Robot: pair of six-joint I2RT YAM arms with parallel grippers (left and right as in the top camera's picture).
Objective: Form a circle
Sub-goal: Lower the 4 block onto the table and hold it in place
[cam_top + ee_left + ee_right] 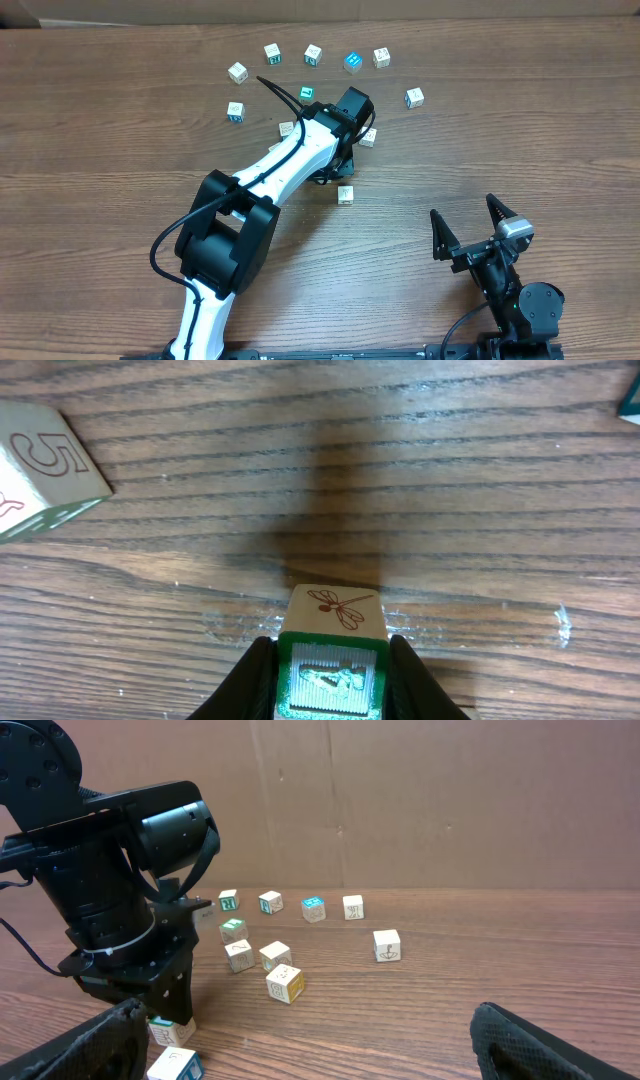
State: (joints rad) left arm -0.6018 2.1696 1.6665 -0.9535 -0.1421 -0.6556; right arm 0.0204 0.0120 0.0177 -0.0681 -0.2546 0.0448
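Observation:
Small pale and teal cubes lie in a loose arc at the back of the table, from one cube (237, 71) through a teal one (352, 61) to another (414, 97). My left gripper (332, 678) is shut on a cube with a green face and a dragonfly on its side, which rests on the wood. In the overhead view this cube (168, 1028) is hidden under the left wrist (340, 115); the right wrist view shows it below the left gripper's fingers. My right gripper (478, 228) stands open and empty at the front right.
Loose cubes lie near the left gripper: one (345, 194) in front, one (369, 137) to its right, one (287, 129) and a teal one (307, 94) behind. A cube marked 5 (45, 465) lies to the held cube's left. A brown wall closes the back.

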